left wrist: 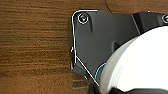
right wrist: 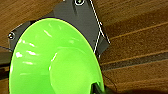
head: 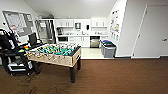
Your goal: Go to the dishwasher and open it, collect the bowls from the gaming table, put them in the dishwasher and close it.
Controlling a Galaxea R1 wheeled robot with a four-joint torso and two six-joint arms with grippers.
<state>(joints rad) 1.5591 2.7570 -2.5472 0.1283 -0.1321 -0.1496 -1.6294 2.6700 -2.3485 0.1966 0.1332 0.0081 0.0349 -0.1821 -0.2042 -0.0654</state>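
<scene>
Right wrist view: green bowl (right wrist: 53,60) sits large against the right gripper (right wrist: 96,88), a dark finger tip (right wrist: 97,89) on its rim at the lower edge. Reads as clamped on the bowl. Brown wood-grain floor (right wrist: 135,37) behind it.

Left wrist view: a white bowl-like round thing (left wrist: 140,65) close up at the camera, floor under it. Dark left finger can be made out against it, so reads as gripped.

Head view, clock directions from the robot:
- football table (head: 56,53), green pitch and rods, near at 11 o'clock on the brown floor.
- dark cart (head: 15,61) at 10 o'clock, just beside the football table's far-left end; small bright items, red and orange, on its top. Too small to tell if they are bowls.
- kitchenette straight on at 12 o'clock, well apart: white cabinets (head: 80,40), counter, pale floor.
- dishwasher (head: 95,42), steel front, under the counter at the right end of the cabinets, about 12 o'clock. Door looks closed; can't be sure at this range.
- grey bins (head: 108,48) just right of it, at 1 o'clock against the wall.
- noticeboard (head: 18,21) on the left wall at 10 o'clock.
- white door (head: 152,30) at 2 o'clock.
</scene>
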